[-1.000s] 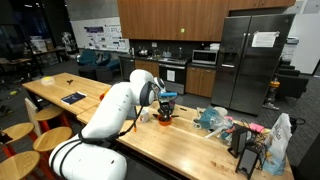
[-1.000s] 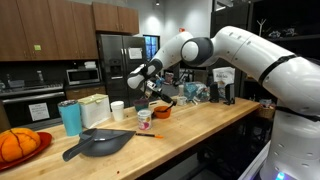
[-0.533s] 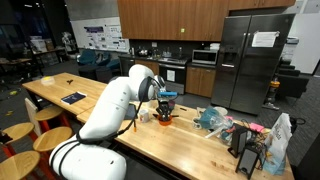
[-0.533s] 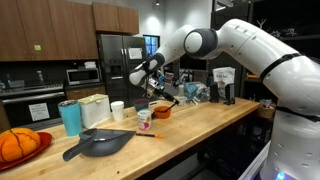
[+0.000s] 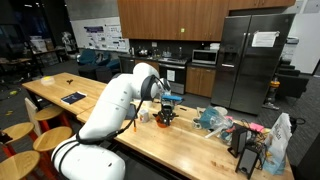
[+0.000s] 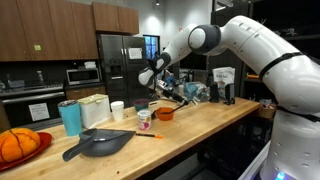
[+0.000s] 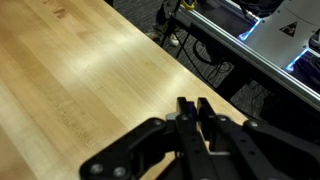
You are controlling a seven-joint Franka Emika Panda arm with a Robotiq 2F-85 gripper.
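1. While scanning both exterior views, find the gripper [image 6: 167, 90] poised over the wooden table [image 6: 210, 122], a little above the orange bowl [image 6: 165, 113] and apart from it.
2. Read the jaws as nearly shut, probably on something thin: in the wrist view, fingertips [image 7: 184, 112] close together with nothing plainly caught between them. Make out a pinched thing, not background clutter, in the thin dark streak beside the gripper in an exterior view.
3. Place the orange bowl upright on the table, just beside a small patterned cup [image 6: 144, 118], with a white cup [image 6: 117, 110] farther along and a heap of bags and packets [image 5: 215, 120] on its other side. Cannot make out any contents.
4. Judge it small, light and stiff, likely plastic or glazed, so smooth and a bit slippery. Expect sliding on the bare wood, or tipping if pushed at one side only.
5. Take hold at the rim, one finger inside the wall and one outside, coming straight down. Avoid squeezing across the whole width, probably too wide and too round for a sure pinch.
6. Note also, well apart along the table, a teal tumbler [image 6: 70, 117] and a dark pan [image 6: 100, 143].
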